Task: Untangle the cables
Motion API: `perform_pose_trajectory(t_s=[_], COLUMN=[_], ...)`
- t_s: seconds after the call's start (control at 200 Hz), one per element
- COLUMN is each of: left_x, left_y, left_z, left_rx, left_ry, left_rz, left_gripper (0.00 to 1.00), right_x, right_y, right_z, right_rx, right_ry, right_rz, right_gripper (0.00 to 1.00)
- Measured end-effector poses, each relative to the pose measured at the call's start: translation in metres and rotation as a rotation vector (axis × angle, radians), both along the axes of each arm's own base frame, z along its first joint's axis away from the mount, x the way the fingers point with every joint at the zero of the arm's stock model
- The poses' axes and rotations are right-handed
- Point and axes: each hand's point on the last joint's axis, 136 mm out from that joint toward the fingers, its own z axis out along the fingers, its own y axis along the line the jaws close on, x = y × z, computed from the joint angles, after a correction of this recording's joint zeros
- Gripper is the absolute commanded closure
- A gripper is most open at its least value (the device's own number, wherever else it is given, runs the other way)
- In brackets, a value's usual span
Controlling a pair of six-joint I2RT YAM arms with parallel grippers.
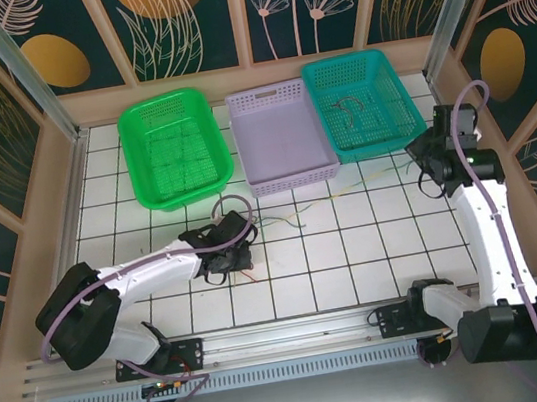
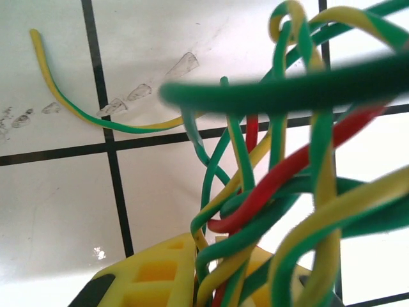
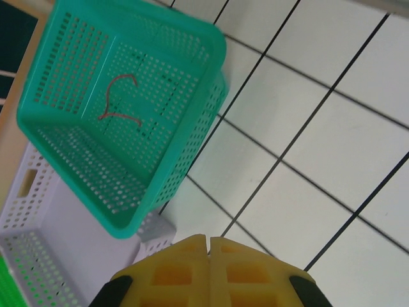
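Left jaws pinched the limp, featherlight cables [image 2: 255, 198] at their knot; right jaws sat closed on one cable. The ten-o'clock loose end [image 2: 96, 119] looked easiest to pull.

Closed right pincer [image 3: 209, 246] hovers near teal basket [image 3: 77, 185] containing a red cable [image 3: 118, 96].
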Motion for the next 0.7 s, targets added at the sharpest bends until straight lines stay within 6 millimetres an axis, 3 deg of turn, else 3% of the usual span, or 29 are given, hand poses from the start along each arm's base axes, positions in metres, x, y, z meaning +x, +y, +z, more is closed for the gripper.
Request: perform_pose_trajectory(t_s=[0.11,0.415,0.701], left_x=[0.002,0.013,0.019], left_y=[-0.003,-0.015,-0.018], left_z=[0.001,0.006,0.005], left_rx=[-0.016,-0.045,-0.082], left_ry=[-0.007,-0.039,-0.06], left_rz=[0.0,0.001,0.014], left_gripper=[1.0,1.0,1.0], right_x=[0.006,0.024,0.038], right_y=[-0.015,-0.025,-0.035], right_z=[0.01,0.048,0.096], right_rx=[-0.042,-0.087,-0.126], right_ry=[0.0,-0.043,-0.104], right_rz=[-0.021,-0.02,-0.034], right_gripper=[1.0,1.0,1.0])
